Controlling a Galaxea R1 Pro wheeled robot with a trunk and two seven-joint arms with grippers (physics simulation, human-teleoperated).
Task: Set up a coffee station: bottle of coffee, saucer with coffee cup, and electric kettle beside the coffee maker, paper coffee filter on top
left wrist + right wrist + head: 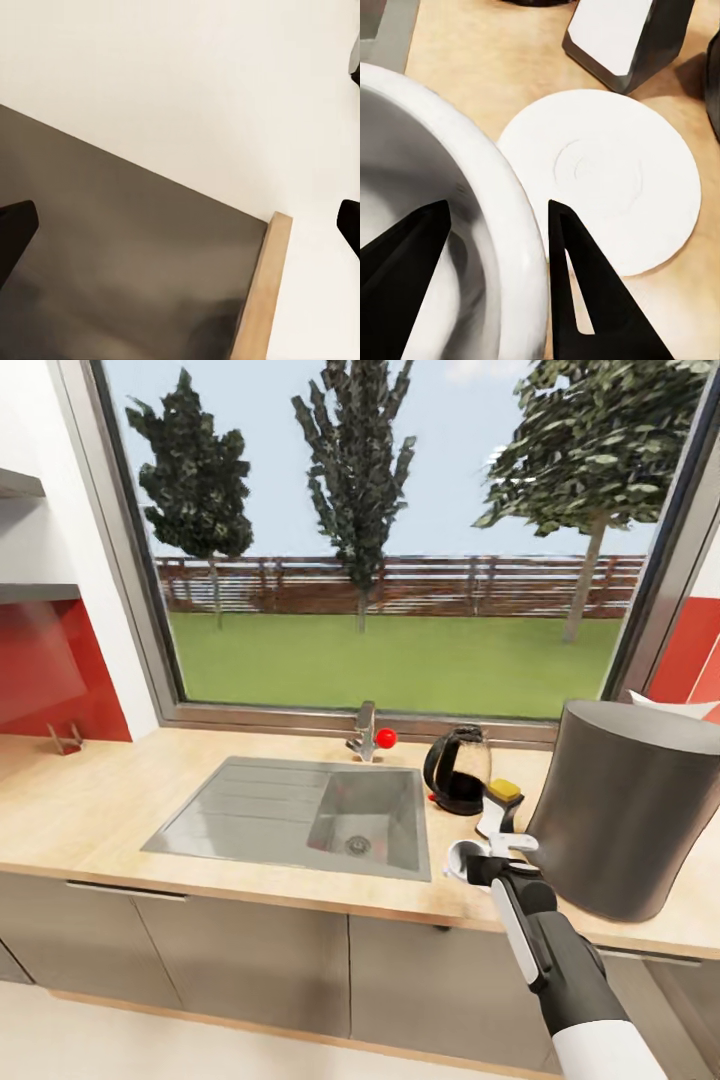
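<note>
Right gripper (495, 247) has its jaws clamped on the coffee cup (442, 187) rim just off the saucer (607, 176) near the worktop (90, 810) front edge, so letting go early probably lands it beside the dish.

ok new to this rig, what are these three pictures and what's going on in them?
These are simulator renders from a wheeled two-armed robot. The head view looks down over a wood-look kitchen countertop with a grey sink under a window. On the counter stand the glass electric kettle, the yellow-capped bottle of coffee and the big dark-grey coffee maker, with a white paper coffee filter on top. The right wrist view looks along the right tool: its fingers pinch the rim of the white coffee cup, and the saucer lies bare on the counter beside it. The left wrist view shows a dark panel, a wooden edge and pale floor; the left tool's fingertips sit wide apart.
</note>
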